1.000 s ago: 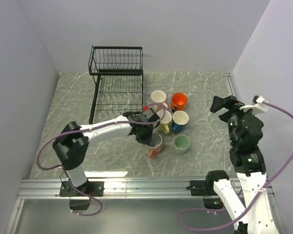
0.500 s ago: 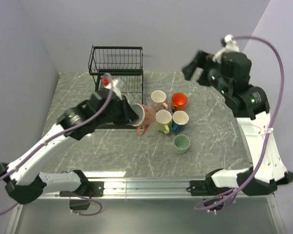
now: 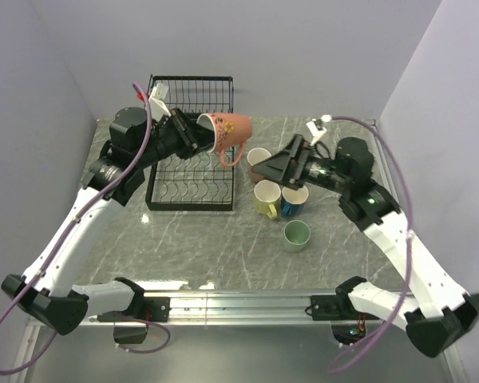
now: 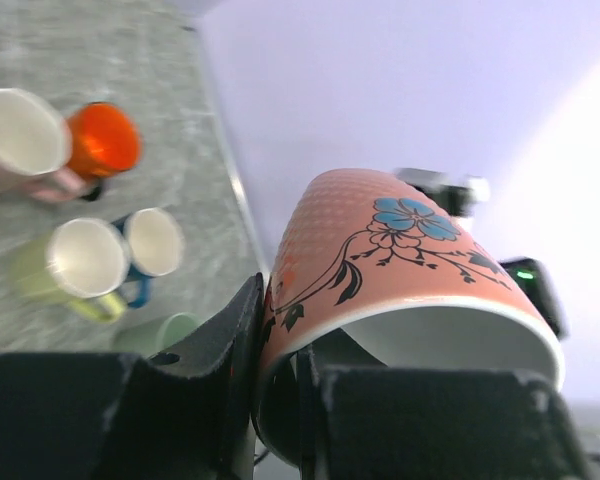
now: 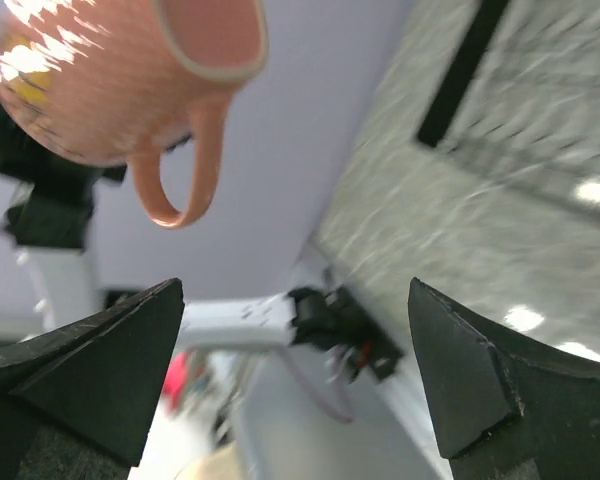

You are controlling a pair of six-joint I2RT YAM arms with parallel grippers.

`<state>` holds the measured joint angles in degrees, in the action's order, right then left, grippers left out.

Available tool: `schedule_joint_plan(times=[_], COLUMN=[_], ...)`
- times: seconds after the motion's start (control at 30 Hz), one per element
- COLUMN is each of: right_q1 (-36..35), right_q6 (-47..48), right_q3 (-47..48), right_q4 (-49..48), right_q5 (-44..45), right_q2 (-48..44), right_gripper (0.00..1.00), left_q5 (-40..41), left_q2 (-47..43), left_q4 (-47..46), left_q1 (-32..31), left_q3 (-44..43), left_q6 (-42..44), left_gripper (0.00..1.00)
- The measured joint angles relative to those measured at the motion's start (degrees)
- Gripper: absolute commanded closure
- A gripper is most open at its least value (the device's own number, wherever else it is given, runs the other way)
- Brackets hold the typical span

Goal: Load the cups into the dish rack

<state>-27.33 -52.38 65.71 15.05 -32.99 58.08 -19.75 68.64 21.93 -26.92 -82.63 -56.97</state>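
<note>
My left gripper is shut on the rim of a pink flowered cup, which it holds on its side in the air over the right edge of the black dish rack. In the left wrist view the gripper clamps the cup wall. My right gripper is open and empty, high over the cup cluster, next to the second pink cup. It hides the orange cup, which shows in the left wrist view. The yellow cup, blue cup and green cup stand on the table.
The rack's raised upper basket stands against the back wall. In the right wrist view the open gripper faces the held pink cup and the left arm. Walls close in on both sides.
My left gripper has lifted the pink cup from beside the cluster up and back over the rack. My right arm has swung in from the right to over the cups.
</note>
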Motion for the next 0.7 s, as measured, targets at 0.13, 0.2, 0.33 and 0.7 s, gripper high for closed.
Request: schedule_joint_plan(times=[0.13,0.2,0.33,0.7], right_q1=[-3.28,-4.35,-4.68,-4.68], right_q6=[-4.39,-5.60,-7.04,-8.87], right_q3=[-1.27,-1.25,-1.09,0.09], right_q4=[-7.10,-10.32,-15.37,-23.58], right_q5=[-4.46,-5.81,-7.28,-8.70], right_q2=[3.52,4.20,4.33,6.29], right_gripper=[0.01,0.01,0.03,0.08], left_q5=[-4.98,-6.64,-9.18,-15.98], left_q2=[2.05,2.12,2.38,4.85], left_q4=[-8.35,-11.61,-15.50,-22.60], left_q1=[0.04,0.07,0.11,1.03], left_q3=[1.33,2.82,4.68,5.60], left_q6=[-4.42,-6.29,-8.96,-13.75], left_gripper=[1.00,1.00,1.00,1.00])
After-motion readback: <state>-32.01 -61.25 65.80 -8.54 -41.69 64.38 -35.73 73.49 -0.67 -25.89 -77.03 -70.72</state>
